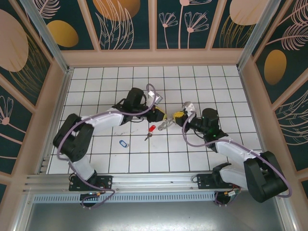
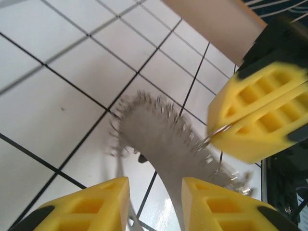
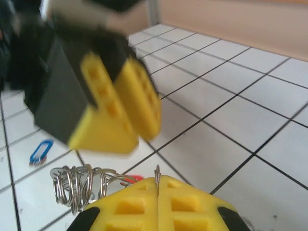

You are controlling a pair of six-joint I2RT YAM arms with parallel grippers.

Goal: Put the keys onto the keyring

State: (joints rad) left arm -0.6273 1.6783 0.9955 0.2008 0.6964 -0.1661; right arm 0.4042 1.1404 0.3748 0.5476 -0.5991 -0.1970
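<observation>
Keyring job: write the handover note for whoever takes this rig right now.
Grippers: the left gripper has its jaws apart, straddling the keyring without clamping it. The right gripper is shut, pinching a thin wire at the keyring's edge.
Things: the keyring sits mid-table between the two grippers. The red key and the blue key lie loose on the tiles.
Done: the keyring is gripped; no key looks threaded yet.
Left: pick up each key and thread it on.
</observation>
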